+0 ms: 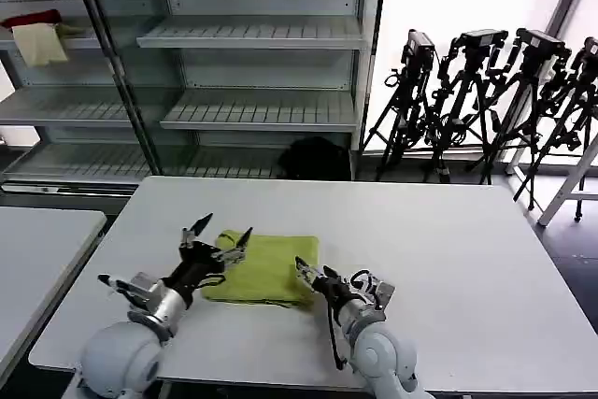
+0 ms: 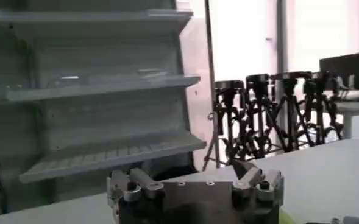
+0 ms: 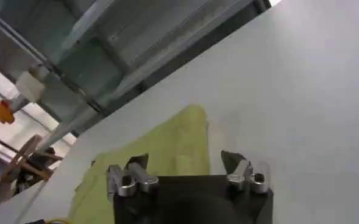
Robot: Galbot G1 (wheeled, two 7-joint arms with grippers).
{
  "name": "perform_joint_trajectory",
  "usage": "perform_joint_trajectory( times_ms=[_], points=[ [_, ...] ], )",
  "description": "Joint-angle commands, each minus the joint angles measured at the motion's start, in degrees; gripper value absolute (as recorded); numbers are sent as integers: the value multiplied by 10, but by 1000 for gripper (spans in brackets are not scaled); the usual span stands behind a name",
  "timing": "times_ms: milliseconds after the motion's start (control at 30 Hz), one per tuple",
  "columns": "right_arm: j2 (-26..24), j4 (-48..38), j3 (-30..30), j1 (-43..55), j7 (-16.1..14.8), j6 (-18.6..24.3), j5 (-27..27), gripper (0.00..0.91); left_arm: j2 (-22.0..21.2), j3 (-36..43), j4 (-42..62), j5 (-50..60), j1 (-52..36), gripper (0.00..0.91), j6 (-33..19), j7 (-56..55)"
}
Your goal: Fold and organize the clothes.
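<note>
The left gripper [image 1: 222, 235] is held open wide over the left edge of the folded T-shirt [image 1: 266, 268], which is laid flat about halfway back on the white table [image 1: 448, 259]. At the T-shirt's right front corner, the right gripper [image 1: 313, 272] is seen open, nothing grasped.

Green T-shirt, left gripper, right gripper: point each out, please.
Green T-shirt [image 1: 271, 266], head view, middle of the folded cloth.
Left gripper [image 1: 222, 232], head view, midway between its open fingertips.
Right gripper [image 1: 314, 270], head view, between its fingertips.
</note>
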Motion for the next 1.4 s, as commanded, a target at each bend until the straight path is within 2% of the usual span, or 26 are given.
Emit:
perform_joint_trajectory(
  times_ms=[33,67,100,133,533,867,1167,1400],
  points=[
    [8,-11,-43,10,51,-9,42,282,21,-120,-4,-29,60,907,-20,17],
    [4,-5,-40,6,52,-9,42,101,20,-119,-4,-28,59,907,-20,17],
    [3,-2,-38,5,53,-9,42,30,18,-118,-3,-28,58,907,-19,17],
    [2,-1,-37,4,53,-9,42,0,16,-116,-3,-28,57,907,-19,17],
    [-16,27,-2,2,52,-8,15,0,1,-92,9,-16,53,907,-26,22],
    [-60,64,24,6,48,-9,-3,0,-5,-91,15,-15,52,907,-30,26],
    [-122,78,63,-13,27,-9,-2,0,-11,-89,26,-15,51,907,-33,27],
    [-132,68,84,-19,8,-8,-22,0,-20,-86,36,-14,49,907,-33,31]
  ],
)
